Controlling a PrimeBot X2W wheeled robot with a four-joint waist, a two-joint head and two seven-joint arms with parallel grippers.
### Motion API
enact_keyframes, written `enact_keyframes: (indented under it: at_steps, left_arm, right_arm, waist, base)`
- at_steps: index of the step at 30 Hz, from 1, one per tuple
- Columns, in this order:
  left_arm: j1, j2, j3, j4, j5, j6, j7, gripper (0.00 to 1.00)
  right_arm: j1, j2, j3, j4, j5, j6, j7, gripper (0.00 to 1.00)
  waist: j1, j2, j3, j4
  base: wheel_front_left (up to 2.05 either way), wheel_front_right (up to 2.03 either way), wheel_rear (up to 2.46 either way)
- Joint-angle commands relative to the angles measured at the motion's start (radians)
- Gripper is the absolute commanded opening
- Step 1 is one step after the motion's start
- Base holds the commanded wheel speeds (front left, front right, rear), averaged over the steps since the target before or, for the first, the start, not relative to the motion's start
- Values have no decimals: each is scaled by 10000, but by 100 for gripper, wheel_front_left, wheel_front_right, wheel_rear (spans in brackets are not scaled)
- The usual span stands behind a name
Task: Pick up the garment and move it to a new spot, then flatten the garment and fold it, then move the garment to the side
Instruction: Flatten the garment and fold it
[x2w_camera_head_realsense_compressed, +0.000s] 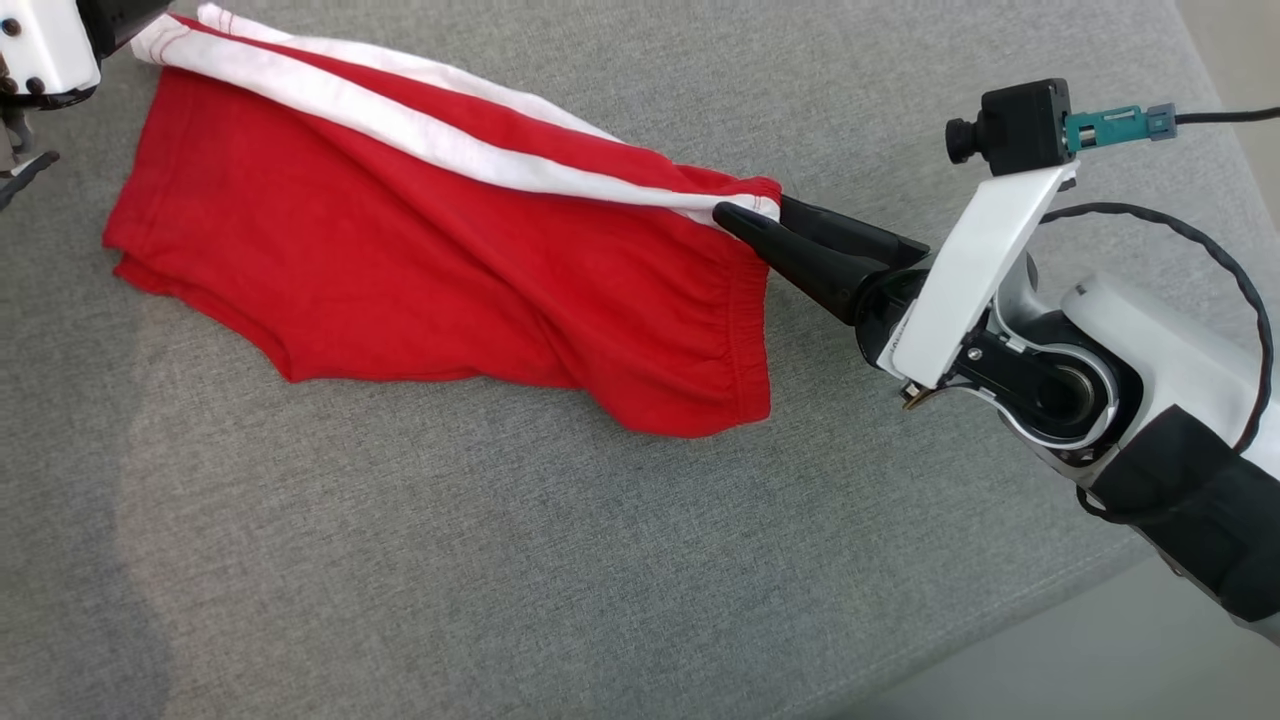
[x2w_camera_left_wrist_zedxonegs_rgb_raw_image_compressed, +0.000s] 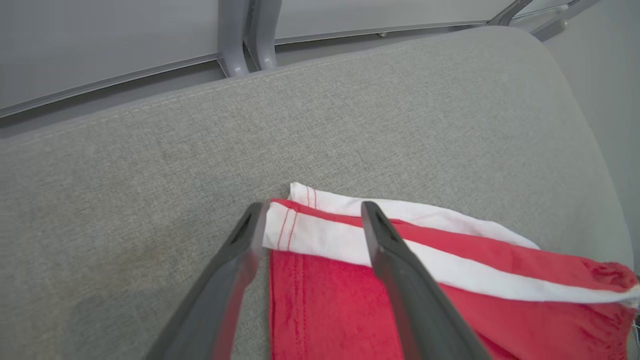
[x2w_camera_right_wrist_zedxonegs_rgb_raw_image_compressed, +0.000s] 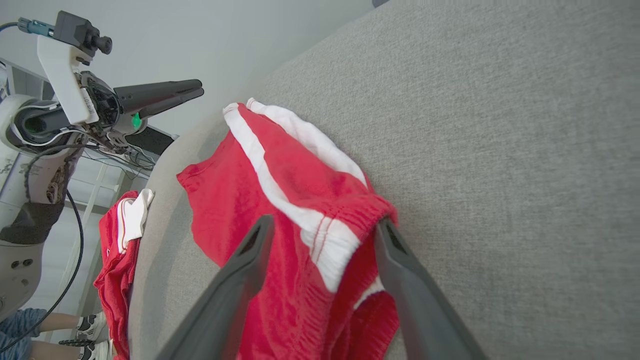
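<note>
Red shorts (x2w_camera_head_realsense_compressed: 450, 260) lie stretched on grey worktop (x2w_camera_head_realsense_compressed: 600, 560); left claw (x2w_camera_left_wrist_zedxonegs_rgb_raw_image_compressed: 314, 210) wide astride hem corner, right claw (x2w_camera_right_wrist_zedxonegs_rgb_raw_image_compressed: 325, 222) wide astride waistband, neither pinching; I want both backed straight off, no snagging; waistband bunched, needs smoothing.

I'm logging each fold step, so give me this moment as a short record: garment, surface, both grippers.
garment: red shorts with white side stripes, lying rumpled, folded in half lengthwise
surface: grey cushion
left gripper: open, fingers either side of the hem corner
right gripper: open, fingers either side of the waistband corner
held: nothing clamped by either gripper
</note>
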Motion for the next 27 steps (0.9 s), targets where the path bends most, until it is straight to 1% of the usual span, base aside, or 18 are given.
enact_keyframes:
  at_steps: [1,6,14,20,23,24,27]
  left_arm:
    - [-24,8,-4,63,-90,-118,-76,100]
    - [284,98,-130,227,-75,-325,-53,100]
    - [1052,644,-522,332,15,-501,537,100]
    - [1698,1026,-636,203,-134,-534,885,100]
    - [1928,1404,-803,131,89,-457,1029,100]
    - [2162,1559,-766,98,-18,-385,1109,100]
    - [2333,1563,-692,25,-329,-415,1438,100]
  right_arm:
    - [88,-89,-37,30,-42,7,-73,100]
    - [345,-216,30,136,38,7,-79,100]
    - [933,-666,26,18,49,7,-321,100]
    - [1316,-1158,-193,-585,-183,7,-1002,100]
    - [1497,-1424,-346,-920,-261,7,-1387,100]
    - [1697,-1686,-459,-1227,-309,7,-1703,100]
    - [1943,-1949,-545,-1432,-305,7,-1950,100]
  waist:
    - [0,0,-145,21]
    - [0,0,-521,23]
    - [0,0,-1023,-163]
    - [0,0,-1021,-533]
    - [0,0,-940,-786]
    - [0,0,-870,-1014]
    - [0,0,-859,-1145]
  base:
    - [0,0,0]
    - [0,0,0]
    - [0,0,0]
    - [0,0,0]
    - [0,0,0]
    - [0,0,0]
    - [0,0,0]
